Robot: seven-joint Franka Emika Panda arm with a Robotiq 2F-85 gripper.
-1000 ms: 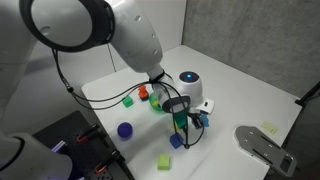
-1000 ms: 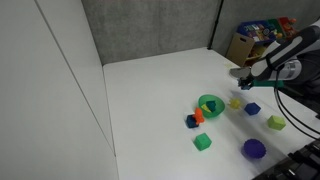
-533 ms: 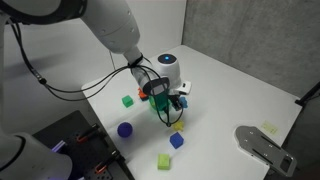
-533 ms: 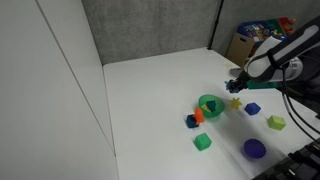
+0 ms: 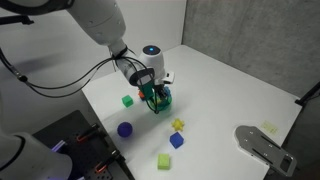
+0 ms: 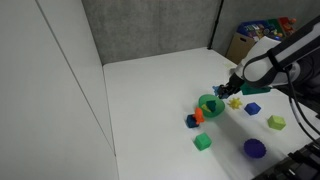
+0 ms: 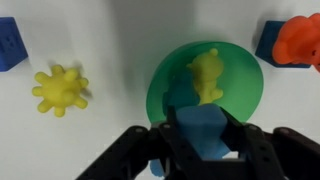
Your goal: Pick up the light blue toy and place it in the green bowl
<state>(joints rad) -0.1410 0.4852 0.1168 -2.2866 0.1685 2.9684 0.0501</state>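
White counter (image 6: pixel 150 100) fills both exterior views. It has a broad bare stretch running from the toys back to the grey wall and the tall white side panel. All the toys sit clustered toward one corner.

The white robot arm (image 5: pixel 100 20) reaches down over that cluster. Under it sits the green bowl (image 6: pixel 209 104), round and shallow. In the wrist view the near part of its rim is hidden by the fingers and the held toy. A small yellow-green shape (image 7: pixel 207 70) shows inside the bowl.

The dark fingers (image 7: pixel 258 150) are clamped on the light blue toy (image 7: pixel 206 131), which hangs over the near part of the bowl and is not lying in it.

A purple ball (image 6: pixel 254 148) lies well apart, near the counter's front edge. An orange toy (image 7: pixel 300 38) and a dark blue cube (image 7: pixel 268 45) touch each other just beside the bowl on one side. A yellow spiky toy (image 7: pixel 60 90) sits near the other side, apart from the rim.

Half a second ago the fingers and toy hung beside the bowl, toward the yellow spiky toy. A second ago they were farther out still. The other toys have not shifted.
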